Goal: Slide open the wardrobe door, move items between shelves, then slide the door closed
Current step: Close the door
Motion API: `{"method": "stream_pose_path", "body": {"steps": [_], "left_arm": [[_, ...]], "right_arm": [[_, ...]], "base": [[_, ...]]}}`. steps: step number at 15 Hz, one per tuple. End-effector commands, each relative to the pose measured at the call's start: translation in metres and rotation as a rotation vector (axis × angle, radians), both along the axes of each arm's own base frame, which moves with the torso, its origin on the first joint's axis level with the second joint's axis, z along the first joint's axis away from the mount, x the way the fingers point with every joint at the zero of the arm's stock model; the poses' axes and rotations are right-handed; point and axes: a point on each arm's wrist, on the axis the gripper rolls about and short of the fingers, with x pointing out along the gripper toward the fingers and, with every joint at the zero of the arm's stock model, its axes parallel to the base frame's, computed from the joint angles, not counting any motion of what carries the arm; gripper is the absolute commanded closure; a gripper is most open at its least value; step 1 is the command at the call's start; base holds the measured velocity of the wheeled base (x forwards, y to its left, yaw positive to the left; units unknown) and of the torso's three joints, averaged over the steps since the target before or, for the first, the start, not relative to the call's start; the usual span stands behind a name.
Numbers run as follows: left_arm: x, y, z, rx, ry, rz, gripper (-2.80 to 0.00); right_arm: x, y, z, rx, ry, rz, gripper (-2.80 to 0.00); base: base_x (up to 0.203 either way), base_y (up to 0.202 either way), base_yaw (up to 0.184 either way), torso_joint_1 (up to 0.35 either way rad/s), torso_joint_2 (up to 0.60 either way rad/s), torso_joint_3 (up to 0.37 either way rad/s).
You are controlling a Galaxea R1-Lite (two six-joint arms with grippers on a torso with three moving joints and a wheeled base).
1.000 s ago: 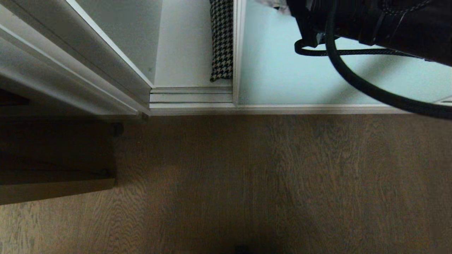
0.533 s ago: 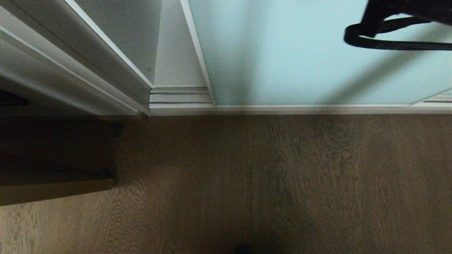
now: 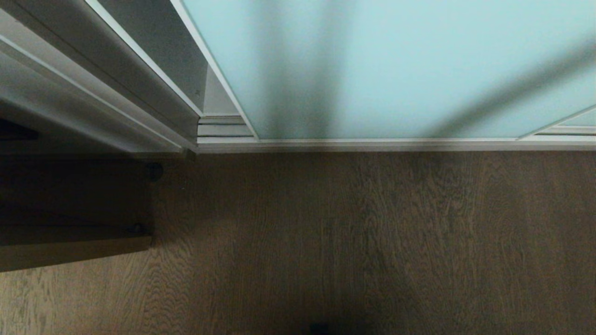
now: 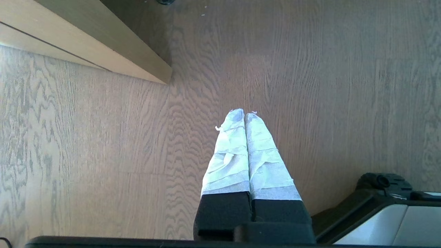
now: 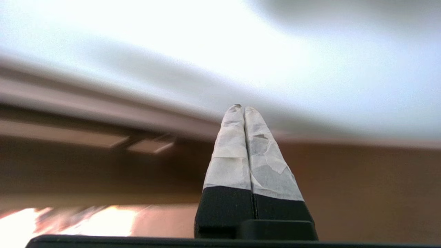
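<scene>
Both jaws shut, empty; sliding wardrobe door [image 3: 396, 70] has slid left, hiding cushion.

You see the sliding wardrobe door [image 3: 396, 70] cut off at top and right; right wrist background smears beyond reading.

Brown wood-grain floor [image 3: 372, 242]; dark furniture base [image 3: 70, 209] at left

Dim brown wood-grain floor [image 3: 354, 242]
</scene>
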Motion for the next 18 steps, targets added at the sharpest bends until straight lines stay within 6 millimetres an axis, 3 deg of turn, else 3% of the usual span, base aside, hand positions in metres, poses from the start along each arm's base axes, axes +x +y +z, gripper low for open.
{"method": "stream_pose_path", "body": {"steps": [1,7,12,15,18], "left_arm": [[0.000,0.000,0.000,0.000,0.000,0.002,0.00],[0.000,0.000,0.000,0.000,0.000,0.002,0.00],[0.000,0.000,0.000,0.000,0.000,0.000,0.00],[0.000,0.000,0.000,0.000,0.000,0.002,0.00],[0.000,0.000,0.000,0.000,0.000,0.001,0.00]], "right_arm": [[-0.040,-0.036,0.005,0.037,-0.089,-0.209,0.00],[-0.061,-0.048,0.007,0.021,-0.143,-0.764,0.00],[-0.053,-0.057,0.003,0.024,-0.114,-1.232,0.00],[-0.032,-0.083,0.002,0.070,-0.068,-1.582,0.00],[-0.008,-0.135,0.003,0.072,-0.047,-1.838,0.00]], "base": [[0.000,0.000,0.000,0.000,0.00,0.000],[0.000,0.000,0.000,0.000,0.00,0.000],[0.000,0.000,0.000,0.000,0.00,0.000],[0.000,0.000,0.000,0.000,0.00,0.000],[0.000,0.000,0.000,0.000,0.00,0.000]]}}
